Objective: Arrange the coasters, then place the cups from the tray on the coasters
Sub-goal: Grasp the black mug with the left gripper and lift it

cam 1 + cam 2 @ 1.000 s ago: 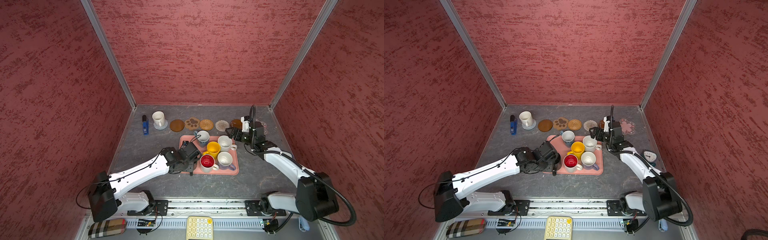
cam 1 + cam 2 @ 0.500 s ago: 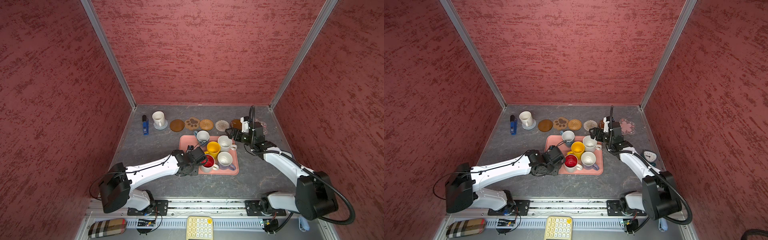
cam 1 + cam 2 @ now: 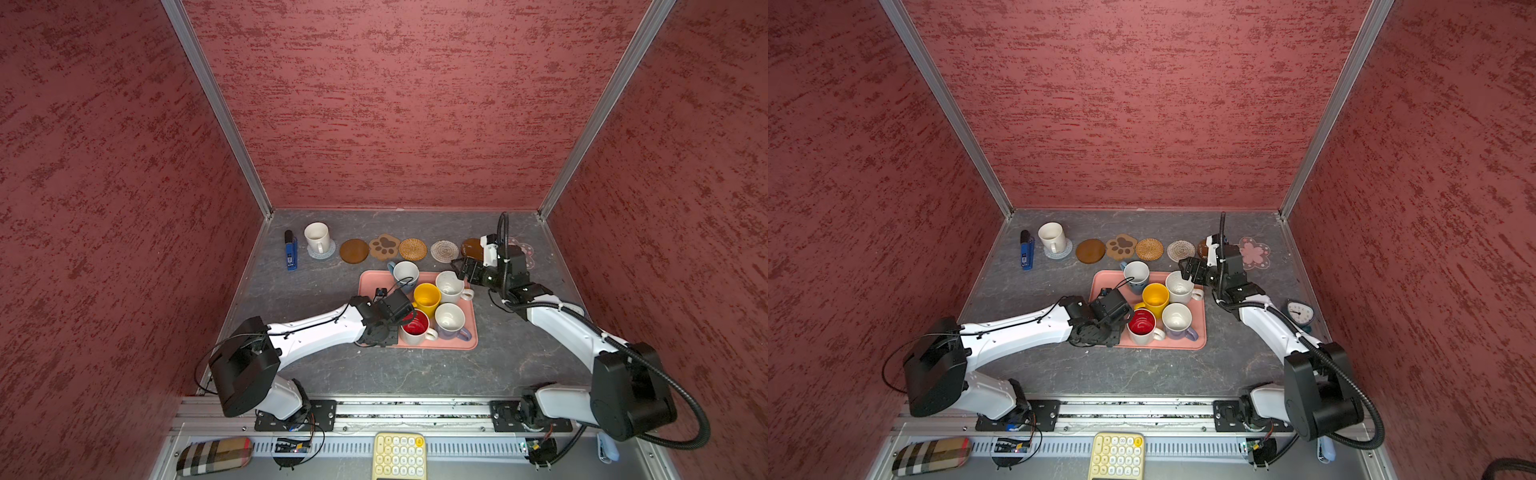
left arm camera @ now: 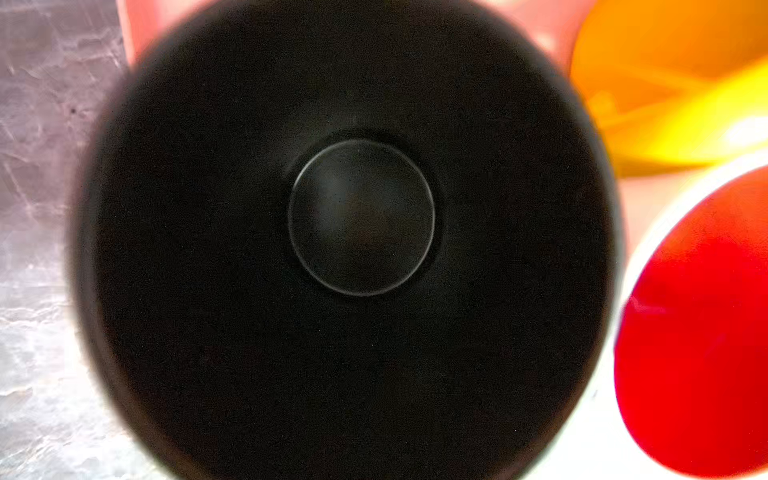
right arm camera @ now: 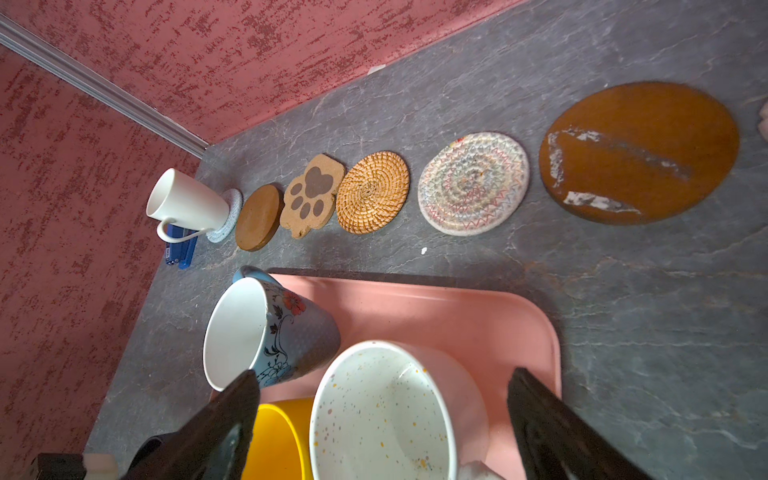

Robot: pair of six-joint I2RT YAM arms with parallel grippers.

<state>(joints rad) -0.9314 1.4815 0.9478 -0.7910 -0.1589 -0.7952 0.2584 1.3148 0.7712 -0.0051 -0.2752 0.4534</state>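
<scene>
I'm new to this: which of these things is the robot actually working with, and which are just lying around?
Part of the job: coasters, cups, pink tray.
Just lying about: blue lighter, yellow keypad, plaid case, small clock.

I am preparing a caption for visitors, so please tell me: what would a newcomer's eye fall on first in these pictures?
First, the salmon-pink tray at the centre, crowded with mugs, the yellow mug and red-lined mug brightest. Behind it a row of coasters runs near the back wall; a white mug stands on the pale blue coaster at its left end. A black mug nearly fills the left wrist view with its dark inside.
</scene>
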